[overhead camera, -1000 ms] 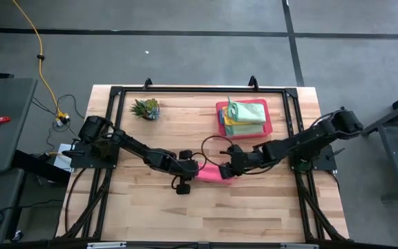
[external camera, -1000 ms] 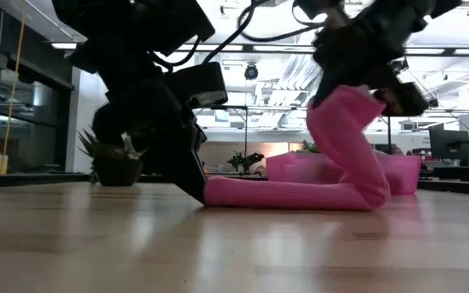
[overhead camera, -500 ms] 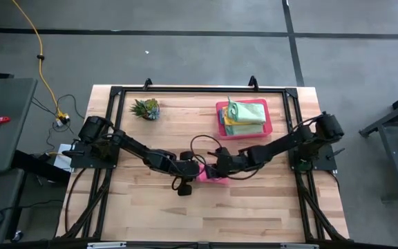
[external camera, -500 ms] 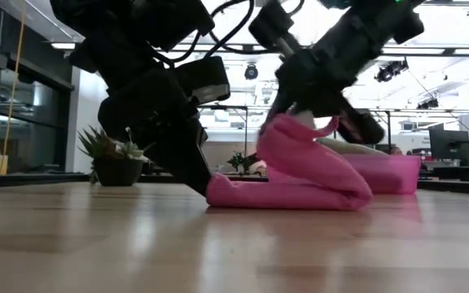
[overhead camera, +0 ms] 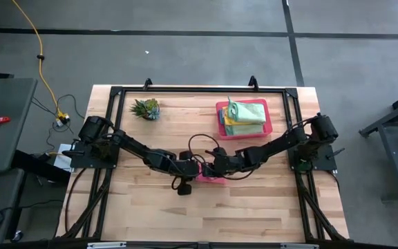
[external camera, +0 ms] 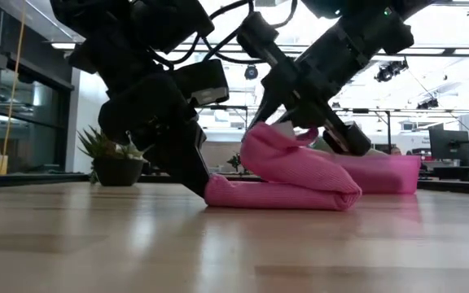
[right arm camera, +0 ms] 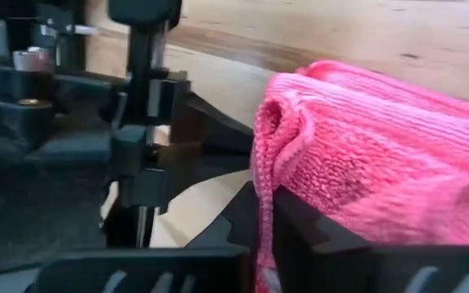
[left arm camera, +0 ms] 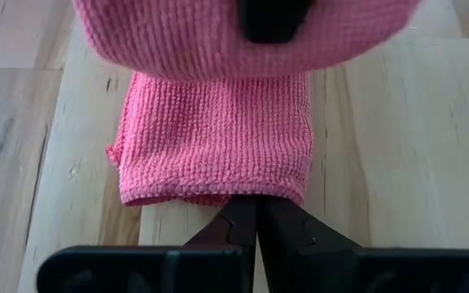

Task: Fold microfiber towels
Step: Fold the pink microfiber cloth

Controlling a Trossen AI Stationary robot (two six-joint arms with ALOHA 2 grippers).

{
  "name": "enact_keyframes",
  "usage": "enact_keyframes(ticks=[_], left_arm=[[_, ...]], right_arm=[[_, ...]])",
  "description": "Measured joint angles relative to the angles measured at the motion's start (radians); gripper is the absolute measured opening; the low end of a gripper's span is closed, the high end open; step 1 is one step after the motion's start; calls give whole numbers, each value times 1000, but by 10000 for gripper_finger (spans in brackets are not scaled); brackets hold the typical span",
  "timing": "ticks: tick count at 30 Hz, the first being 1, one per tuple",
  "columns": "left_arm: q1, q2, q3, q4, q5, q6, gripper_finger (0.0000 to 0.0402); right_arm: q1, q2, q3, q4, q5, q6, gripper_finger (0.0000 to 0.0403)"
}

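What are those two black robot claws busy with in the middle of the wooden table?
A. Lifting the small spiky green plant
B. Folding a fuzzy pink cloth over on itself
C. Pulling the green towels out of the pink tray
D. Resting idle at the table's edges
B: the left claw pins one end of the fuzzy pink cloth to the wooden table, while the right claw carries the other end over it.
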Motion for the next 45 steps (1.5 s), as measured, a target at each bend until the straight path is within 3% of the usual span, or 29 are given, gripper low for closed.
enact_keyframes(ticks=[5, 12, 15, 22, 31, 36, 42, 45], left_arm=[[0, 0, 0, -7, -2, 0, 0], [1, -3, 0, -20, -5, 1, 0], [1, -2, 0, -24, -2, 1, 0], [1, -2, 0, -30, -7, 1, 0], [1, -2, 0, -26, -10, 1, 0], [1, -2, 0, -20, -11, 1, 0], [2, -2, 0, -15, -11, 1, 0], [2, -2, 0, -15, -11, 1, 0]], right_arm=[[-10, -18, -1, 16, -7, -39, 97], [-33, -123, -1, -18, 18, -276, 222], [-38, -196, 1, -120, 22, -355, 243], [3, -387, 0, -447, 101, -514, 247], [164, -461, -1, -729, 192, -482, 232], [264, -433, -1, -782, 265, -403, 157], [350, -410, -48, -804, 293, -279, 18], [387, -424, -160, -610, 286, -217, 17]])
